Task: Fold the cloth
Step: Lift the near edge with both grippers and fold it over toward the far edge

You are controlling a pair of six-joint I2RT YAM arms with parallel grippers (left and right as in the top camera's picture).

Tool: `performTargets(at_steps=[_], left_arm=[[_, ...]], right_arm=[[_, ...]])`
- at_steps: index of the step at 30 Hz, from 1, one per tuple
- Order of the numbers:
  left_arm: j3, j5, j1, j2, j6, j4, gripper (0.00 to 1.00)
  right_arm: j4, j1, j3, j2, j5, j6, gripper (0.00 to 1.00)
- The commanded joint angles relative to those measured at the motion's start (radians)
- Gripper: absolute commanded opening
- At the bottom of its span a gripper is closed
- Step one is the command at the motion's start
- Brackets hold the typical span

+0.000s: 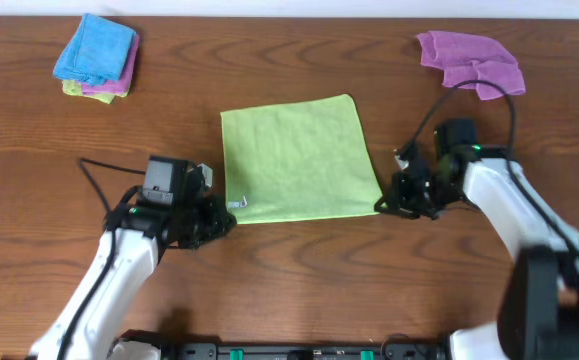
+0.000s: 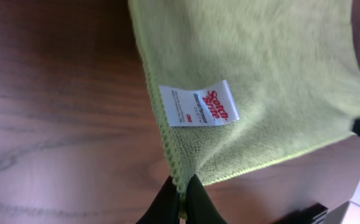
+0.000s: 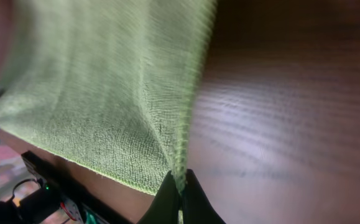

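The lime-green cloth (image 1: 294, 158) is spread out in the middle of the wooden table (image 1: 299, 270) with its near edge lifted, sitting a bit skewed rather than square to the table edge. All four edges look straight and nothing is folded over yet.

There's plenty of room around it:
- There's bare wood past the far edge, all the way to the back of the table.
- There's more bare wood on the near side, between the two arms.
- The purple cloth (image 1: 472, 60) is crumpled in the far right corner, well apart.
- The blue folded cloth (image 1: 94, 48) sits on a small stack in the far left corner, also well apart.

The left gripper (image 2: 181, 194) has its fingers pinched together on the near-left corner of the cloth. In the left wrist view the hem runs straight down into the closed tips. The white tag (image 2: 199, 104) is on that same left edge, just up from the pinch, lying flat on the cloth.

The right gripper (image 3: 181, 186) is clamped the same way on the near-right corner, with the edge seam going right into its tips. The near edge runs between the two grippers, so the rest of the cloth lies away from both of them. In the right wrist view the wood beside that corner is bare.
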Motion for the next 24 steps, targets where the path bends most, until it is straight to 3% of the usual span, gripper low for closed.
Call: performTargets(at_steps=[1,5,8,13,24], left_arm=[[0.02,-0.051,0.002,-0.077,-0.045,-0.059,0.06],[0.02,-0.115,0.002,-0.163,-0.077,-0.158,0.06],[0.02,-0.163,0.002,-0.195,-0.089,-0.129,0.06],[0.02,-0.248,0.002,-0.148,-0.087,0.039,0.06],[0.04,-0.249,0.017,0.219,-0.049,0.525,0.06]], right_arm=[[-0.04,0.027,0.014,-0.112,0.044,0.013,0.02],[-0.068,0.115,0.014,-0.207,0.121,0.064,0.02],[-0.013,0.162,0.014,-0.215,0.191,0.102,0.01],[0.163,0.175,0.014,-0.18,0.215,0.126,0.02],[0.639,0.175,0.014,0.079,0.219,0.184,0.02]])
